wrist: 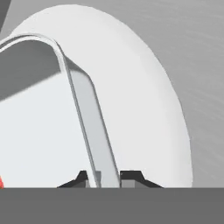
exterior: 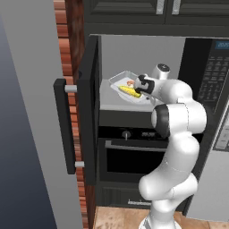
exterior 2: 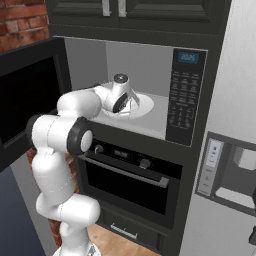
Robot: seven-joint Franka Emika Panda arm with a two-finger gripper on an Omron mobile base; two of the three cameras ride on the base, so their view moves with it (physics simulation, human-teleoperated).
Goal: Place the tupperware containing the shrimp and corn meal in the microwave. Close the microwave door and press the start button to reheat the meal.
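The tool (wrist: 103, 177) is clamped on the raised rim of the tupperware (exterior: 117, 82), one dark tip on each side of the thin wall in the hand view. The tray sits inside the open microwave (exterior 2: 150, 65), over the white round turntable plate (wrist: 144, 109) on the pale grey cavity floor, tilted slightly in the left base view. In it lie the yellow corn cob (exterior: 129, 91) and, just beside it, the small orange-red shrimp piece (exterior: 130, 83).

The microwave door (exterior: 89, 112) stands swung wide to the left, its vertical black bar handle (exterior: 63, 127) on silver mounts facing outward, near the red brick wall (exterior: 67, 40). The keypad panel (exterior 2: 181, 95) with its blue display (exterior 2: 188, 57) is right of the cavity. Directly below the microwave is the black oven (exterior 2: 130, 182) with knobs and a horizontal bar handle. Dark cabinet doors (exterior 2: 150, 12) hang above. To the right stands a grey fridge with a dispenser recess (exterior 2: 235, 175). The robot's white forearm reaches into the cavity mouth and hides much of the tray in the right base view.
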